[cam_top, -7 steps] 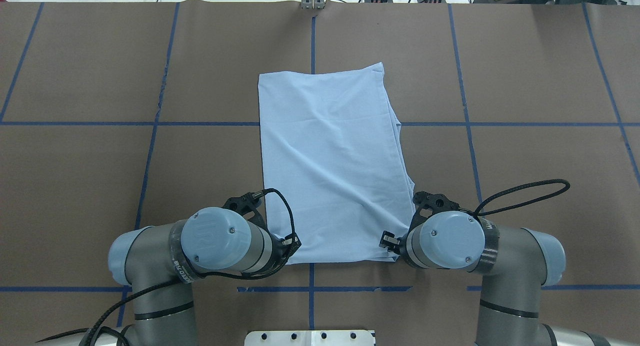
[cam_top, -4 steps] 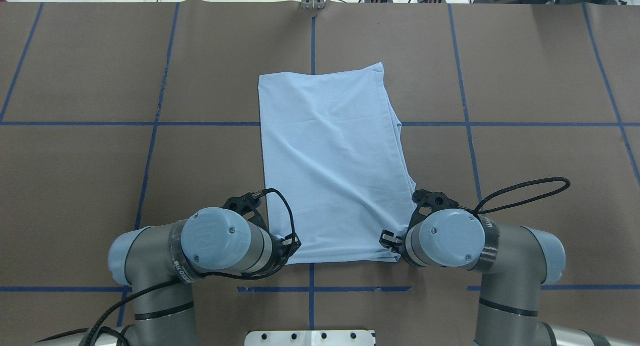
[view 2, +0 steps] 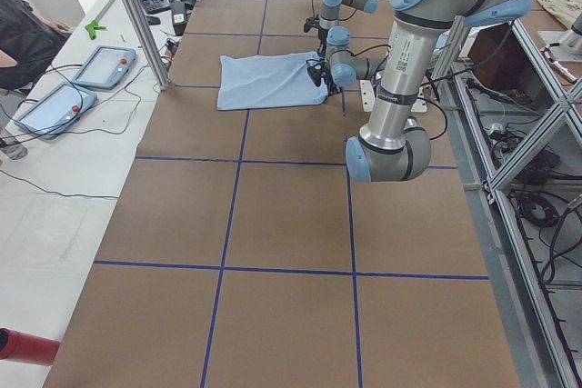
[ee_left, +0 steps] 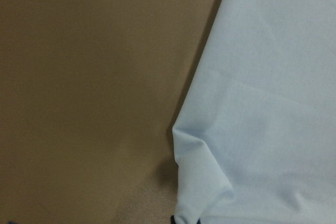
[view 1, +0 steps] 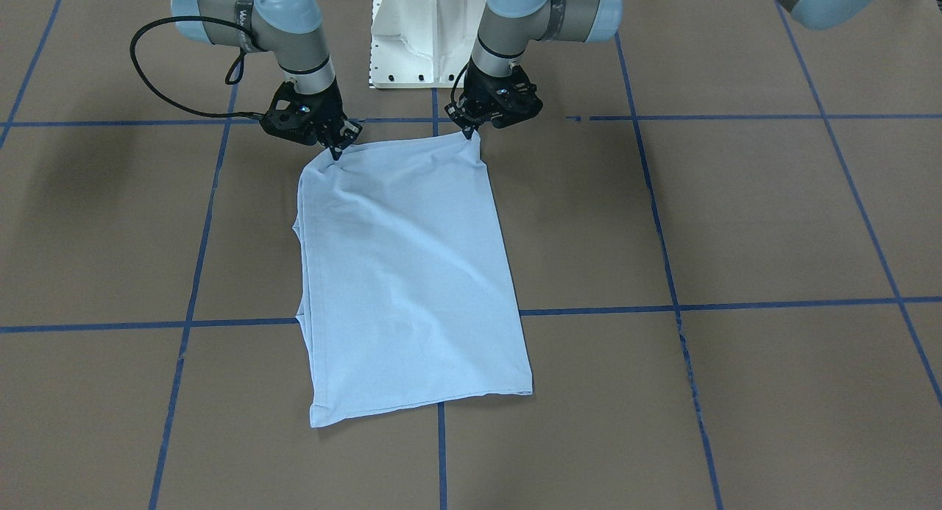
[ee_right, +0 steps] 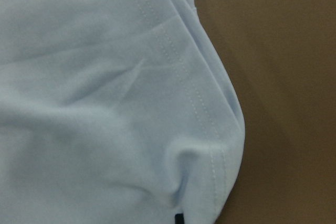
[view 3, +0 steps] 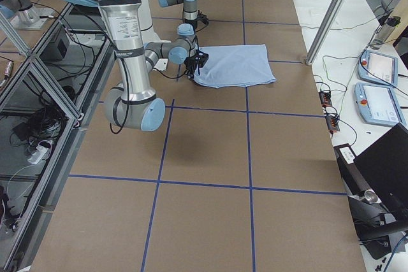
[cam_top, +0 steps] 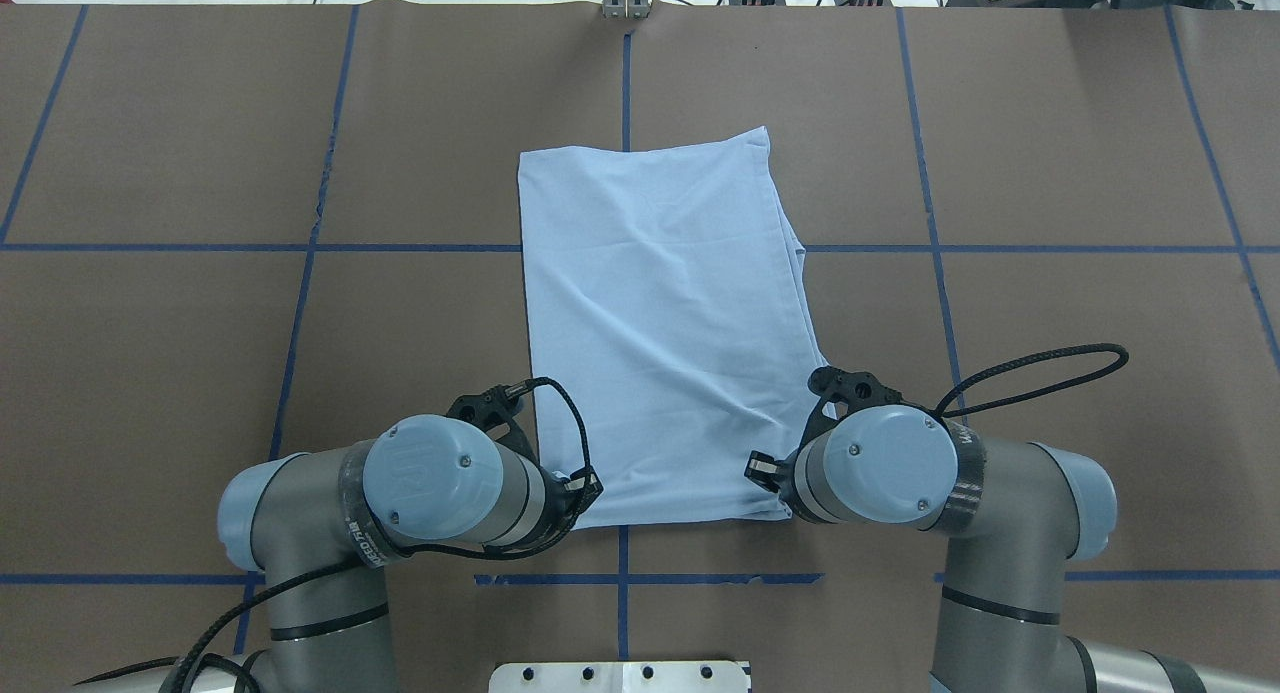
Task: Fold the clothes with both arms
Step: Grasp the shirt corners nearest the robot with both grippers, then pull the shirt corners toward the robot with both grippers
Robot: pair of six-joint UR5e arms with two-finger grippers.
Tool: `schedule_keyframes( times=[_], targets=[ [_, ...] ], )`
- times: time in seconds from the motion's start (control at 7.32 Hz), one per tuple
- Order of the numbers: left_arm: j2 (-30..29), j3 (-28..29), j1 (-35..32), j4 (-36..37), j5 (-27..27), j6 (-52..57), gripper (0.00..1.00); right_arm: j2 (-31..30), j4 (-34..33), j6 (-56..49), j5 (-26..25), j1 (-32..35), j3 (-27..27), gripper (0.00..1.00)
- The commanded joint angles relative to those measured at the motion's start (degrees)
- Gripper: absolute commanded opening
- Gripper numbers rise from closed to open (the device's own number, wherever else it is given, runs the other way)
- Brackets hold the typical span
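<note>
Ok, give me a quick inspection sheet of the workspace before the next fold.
Surface: brown table cover with a blue tape grid, lying flat.
Job's things: light blue T-shirt, folded into a long strip, flat but puckered at its two near corners.
Clutter: nothing seen.
Grippers: left gripper and right gripper each pinch a near corner.
Cables: black cable loop arcs off the right wrist, apart from the cloth.
Surroundings: teach pendants on the side bench.

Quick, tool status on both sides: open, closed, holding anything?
Left tool: closed, pinching a robot-side corner of the T-shirt.
Right tool: closed, pinching the T-shirt's other robot-side corner.
</note>
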Motion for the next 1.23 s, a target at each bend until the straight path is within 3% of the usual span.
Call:
schedule_keyframes(
  times=[0.0,0.41,0.68,0.96,1.09],
  targets=[
    [0.17,-0.72,-0.09,0.17,-0.02,0.0,0.0,0.22,0.18,0.05,0.4,0.37,0.22,0.0],
    [3.06,-5.36,0.61,0.35,0.06,0.09,0.0,-0.31,0.71,0.05,4.61,0.55,3.71,0.0],
    [5.78,-9.92,3.76,1.48,0.24,0.0,0.0,-0.84,0.71,0.4,10.3,-0.24,8.28,0.0],
    [6.76,-18.35,7.54,9.88,0.33,-0.09,0.0,-3.37,0.71,0.57,15.59,-0.68,12.24,0.0],
    [6.59,-19.52,8.34,10.97,0.33,-0.09,0.0,-3.3,0.71,0.58,15.7,-0.86,12.52,0.0]
  ],
)
